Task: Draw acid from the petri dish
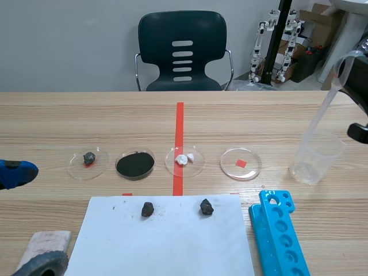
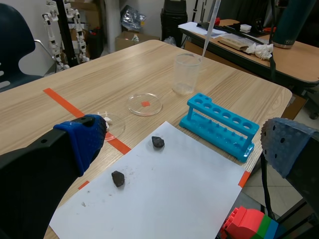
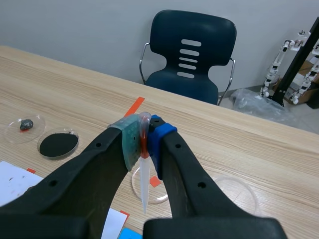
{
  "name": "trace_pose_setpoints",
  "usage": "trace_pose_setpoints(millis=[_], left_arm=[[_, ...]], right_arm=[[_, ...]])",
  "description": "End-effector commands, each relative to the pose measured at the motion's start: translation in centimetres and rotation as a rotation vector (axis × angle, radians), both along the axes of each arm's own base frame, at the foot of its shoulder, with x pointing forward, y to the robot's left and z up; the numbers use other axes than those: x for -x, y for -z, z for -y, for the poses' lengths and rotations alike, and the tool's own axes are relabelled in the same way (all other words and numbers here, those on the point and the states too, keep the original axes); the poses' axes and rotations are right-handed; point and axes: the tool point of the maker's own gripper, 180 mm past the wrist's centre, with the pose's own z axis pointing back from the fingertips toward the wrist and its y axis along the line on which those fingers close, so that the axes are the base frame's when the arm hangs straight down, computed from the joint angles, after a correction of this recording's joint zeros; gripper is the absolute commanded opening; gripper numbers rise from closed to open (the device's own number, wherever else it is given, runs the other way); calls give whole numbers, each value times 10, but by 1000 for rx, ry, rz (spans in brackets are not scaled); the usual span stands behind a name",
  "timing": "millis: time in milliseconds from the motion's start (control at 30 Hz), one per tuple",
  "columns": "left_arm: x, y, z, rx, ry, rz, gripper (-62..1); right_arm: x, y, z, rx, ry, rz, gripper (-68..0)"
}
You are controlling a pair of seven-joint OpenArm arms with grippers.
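Note:
My right gripper [image 3: 143, 144] is shut on a clear plastic pipette [image 3: 144, 184], which shows an orange-red tint between the pads. The pipette [image 1: 325, 109] slants down from the right gripper [image 1: 353, 66] at the table's right edge, its tip at a clear plastic beaker [image 1: 315, 156]. In the left wrist view the pipette [image 2: 210, 27] hangs just above the beaker [image 2: 187, 73]. A clear petri dish [image 1: 240, 163] over a red mark lies left of the beaker and looks empty; under the pipette tip in the right wrist view is a petri dish [image 3: 137, 191]. My left gripper [image 1: 31, 218] stands open at the near left.
Three more dishes stand in a row: a dark rock [image 1: 88, 161], black powder [image 1: 135, 164], white lumps [image 1: 185, 160]. Two rocks [image 1: 148, 209] [image 1: 206, 207] lie on white paper [image 1: 161, 247]. A blue tube rack [image 1: 279, 233] sits near right, a pale block [image 1: 45, 244] near left.

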Motion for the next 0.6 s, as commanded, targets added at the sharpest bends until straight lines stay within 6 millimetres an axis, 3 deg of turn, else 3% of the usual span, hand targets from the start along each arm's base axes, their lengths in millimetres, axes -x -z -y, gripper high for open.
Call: trace_pose_setpoints(millis=[0,567], left_arm=[[1,-6,2,34,-3,6,14],[1,-6,2,34,-3,6,14]], right_arm=[[0,-3,-1,-8,-9,13,-658],[0,-2,0,-8,-7,11,-673]])
